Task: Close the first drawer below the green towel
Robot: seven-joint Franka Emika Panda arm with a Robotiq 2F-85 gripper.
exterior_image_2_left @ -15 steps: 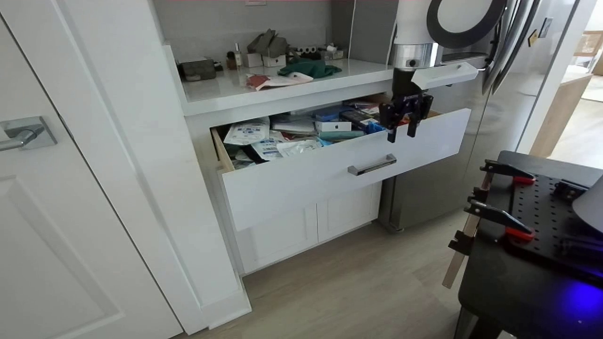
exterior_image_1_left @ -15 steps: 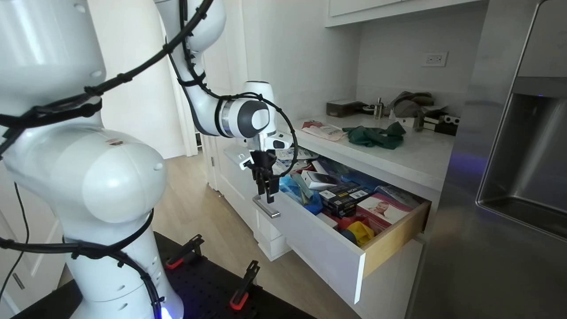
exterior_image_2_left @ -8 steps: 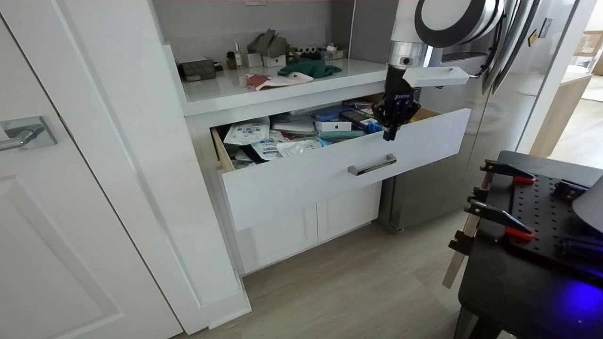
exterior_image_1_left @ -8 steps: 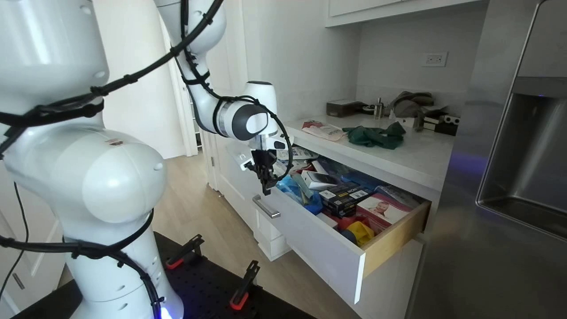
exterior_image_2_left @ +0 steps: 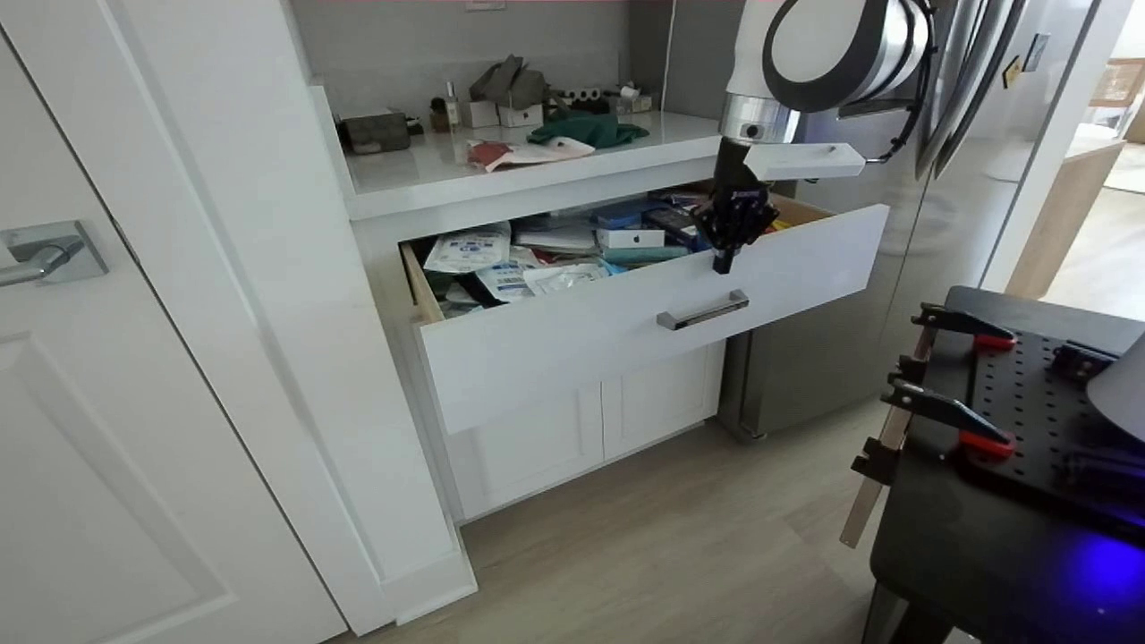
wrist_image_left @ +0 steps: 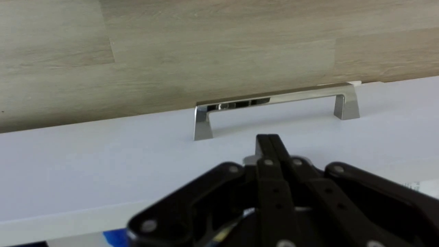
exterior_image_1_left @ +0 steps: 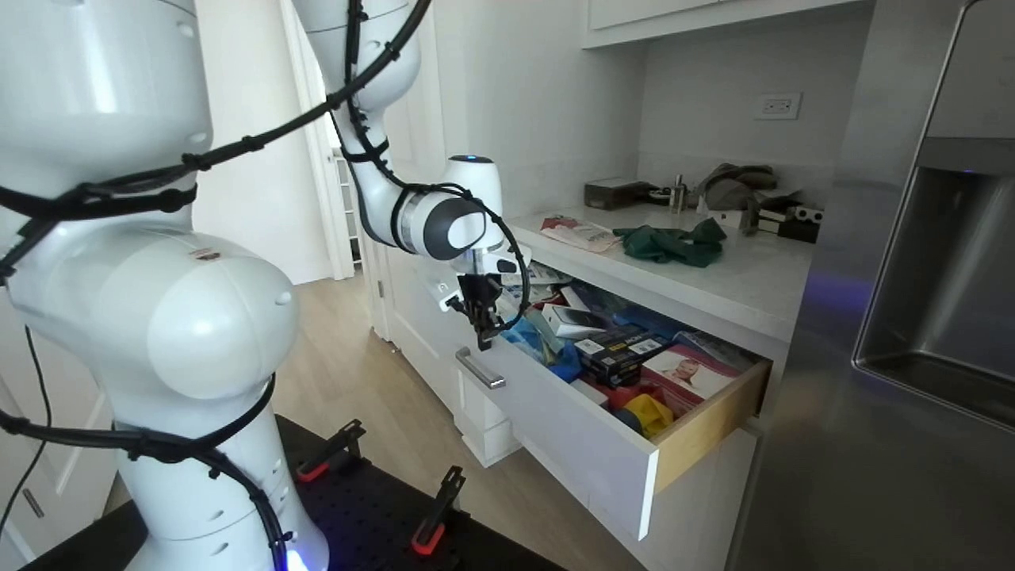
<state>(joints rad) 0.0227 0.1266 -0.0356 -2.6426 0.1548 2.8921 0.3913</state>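
Compared with 0.5 s before, the drawer (exterior_image_2_left: 617, 326) has moved slightly inwards in both exterior views, so I judge that the pushing has begun. The claw (wrist_image_left: 268, 138) is clenched on nothing, while 1 s before it was spread; in the wrist view its tip lies over the drawer's front, between the rim and the handle (wrist_image_left: 291, 96). The contact itself is hard to see, but the small movement suggests that it presses there. The drawer is still far out, below the worktop (exterior_image_1_left: 753, 274) where the green towel (exterior_image_1_left: 670, 243) lies, thus most of the task remains. Near the towel there is a pale cloth (exterior_image_2_left: 537, 154), and to the side stands the fridge (exterior_image_1_left: 896, 444); I think neither will hinder. Inside the drawer, a black box (exterior_image_1_left: 618, 353) and white packets (exterior_image_2_left: 468, 250) seem heaped near to the rim, and perhaps they could catch under the worktop. Also the arm (exterior_image_2_left: 809, 49) leans above the drawer and may meet the worktop's edge, so pushing low on the front seems wiser.
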